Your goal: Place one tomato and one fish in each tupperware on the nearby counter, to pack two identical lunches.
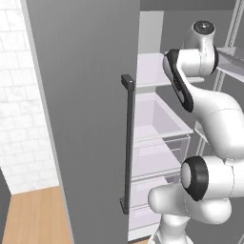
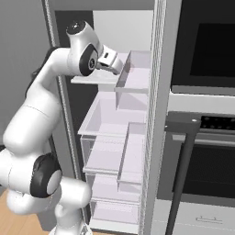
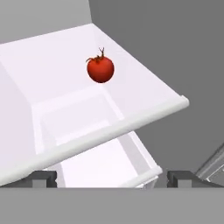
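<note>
A small glossy red tomato (image 3: 100, 70) with a dark stem sits on a white fridge shelf (image 3: 144, 87), towards its back. My gripper (image 3: 113, 178) is open, its two dark fingertips (image 3: 43, 177) spread wide at the shelf's front lip, well short of the tomato and with nothing between them. In the right base view the gripper (image 2: 118, 65) reaches into the upper part of the open fridge at shelf height. The fish, the tupperware and the counter are out of view.
The grey fridge door (image 1: 86, 119) with its dark vertical handle (image 1: 127, 143) stands open on the left. White drawers (image 2: 114, 119) stack below the shelf. Door bins (image 2: 137, 69) hang to the right. A black oven (image 2: 206, 114) with a bar handle stands beside the fridge.
</note>
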Controlling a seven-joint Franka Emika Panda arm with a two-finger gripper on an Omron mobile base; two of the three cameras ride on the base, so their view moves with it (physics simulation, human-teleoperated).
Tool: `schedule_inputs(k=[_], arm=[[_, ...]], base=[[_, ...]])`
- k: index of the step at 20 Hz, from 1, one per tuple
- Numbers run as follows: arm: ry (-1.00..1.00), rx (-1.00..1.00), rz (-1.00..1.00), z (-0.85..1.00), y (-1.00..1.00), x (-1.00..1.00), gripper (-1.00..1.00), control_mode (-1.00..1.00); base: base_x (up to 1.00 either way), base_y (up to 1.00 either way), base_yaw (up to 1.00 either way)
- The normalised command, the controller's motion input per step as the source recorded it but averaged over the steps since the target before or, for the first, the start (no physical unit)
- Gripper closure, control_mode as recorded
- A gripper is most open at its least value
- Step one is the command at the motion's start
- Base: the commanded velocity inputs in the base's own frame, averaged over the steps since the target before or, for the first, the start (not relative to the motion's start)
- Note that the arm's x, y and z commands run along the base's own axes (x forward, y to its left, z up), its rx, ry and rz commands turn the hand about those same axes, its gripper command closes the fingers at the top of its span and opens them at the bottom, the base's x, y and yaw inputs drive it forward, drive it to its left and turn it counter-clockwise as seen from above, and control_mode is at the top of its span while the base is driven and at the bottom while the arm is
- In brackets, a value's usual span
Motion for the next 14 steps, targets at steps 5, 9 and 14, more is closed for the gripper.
schedule_inputs(k=[5,9,14], arm=[[-0.04,0.0,0.0,-0.17,-0.25,0.46,-1.0,-1.0],[0.0,0.0,0.0,-0.06,-0.15,0.56,-1.0,-1.0],[0.0,0.0,0.0,-0.06,0.0,0.52,-1.0,-1.0]], base=[[0.0,0.0,0.0],[0.0,0.0,0.0],[0.0,0.0,0.0]])
